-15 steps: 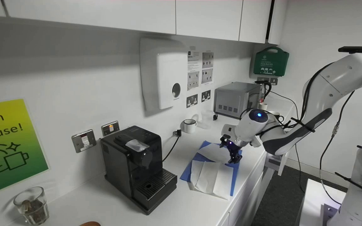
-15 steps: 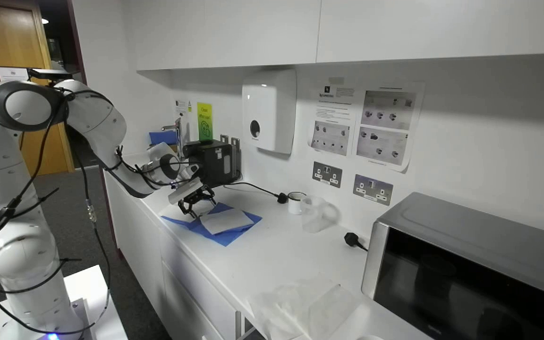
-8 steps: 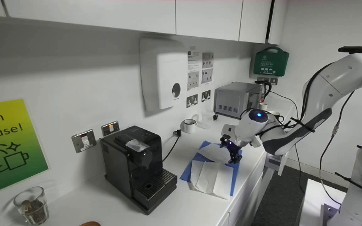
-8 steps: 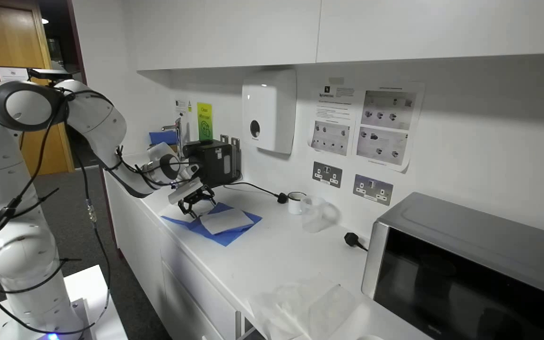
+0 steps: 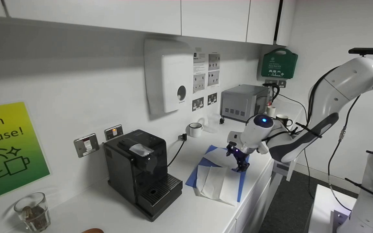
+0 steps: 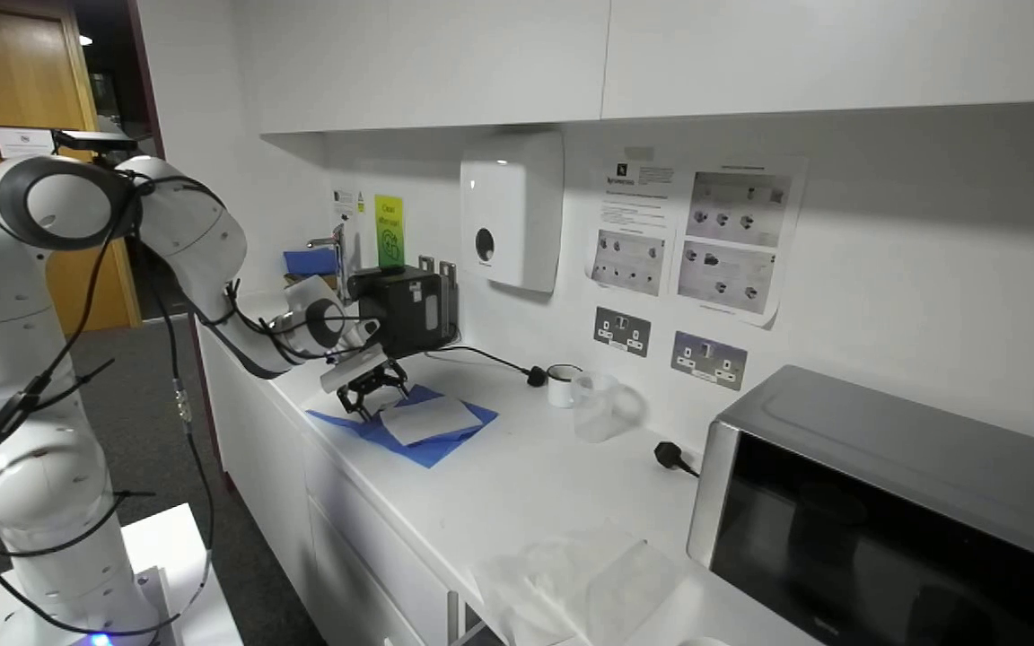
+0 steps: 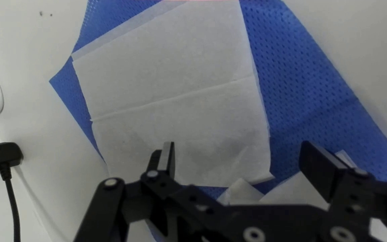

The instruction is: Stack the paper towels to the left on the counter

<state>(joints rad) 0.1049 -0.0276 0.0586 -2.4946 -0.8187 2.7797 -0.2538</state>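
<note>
A blue sheet (image 5: 191, 178) lies on the white counter (image 5: 193, 215). On it lie a flat folded white paper towel (image 5: 218, 156) and a creased white paper towel (image 5: 217, 184), which reaches past the blue sheet's edge. In the wrist view the flat towel (image 7: 180, 67) and blue sheet (image 7: 294, 74) fill most of the picture; the creased towel (image 7: 294, 193) is partly hidden behind the gripper (image 7: 237, 146). The gripper also shows in both exterior views (image 5: 236, 159) (image 6: 386, 401). Its jaws are wide apart with nothing between them, just over the sheets. Whether the fingertips touch them I cannot tell.
A black coffee machine (image 5: 141, 174) stands against the wall. A white mug (image 5: 195, 130), a clear plastic cup (image 6: 596, 408) and a black plug (image 7: 1, 156) are at the back. A microwave (image 6: 885, 502) and a clear plastic bag (image 6: 589, 583) are further along the counter.
My gripper has shifted slightly, with its fingertips a little lower and nearer the creased towel. The upper arm has swung a little. The sheets have not moved.
</note>
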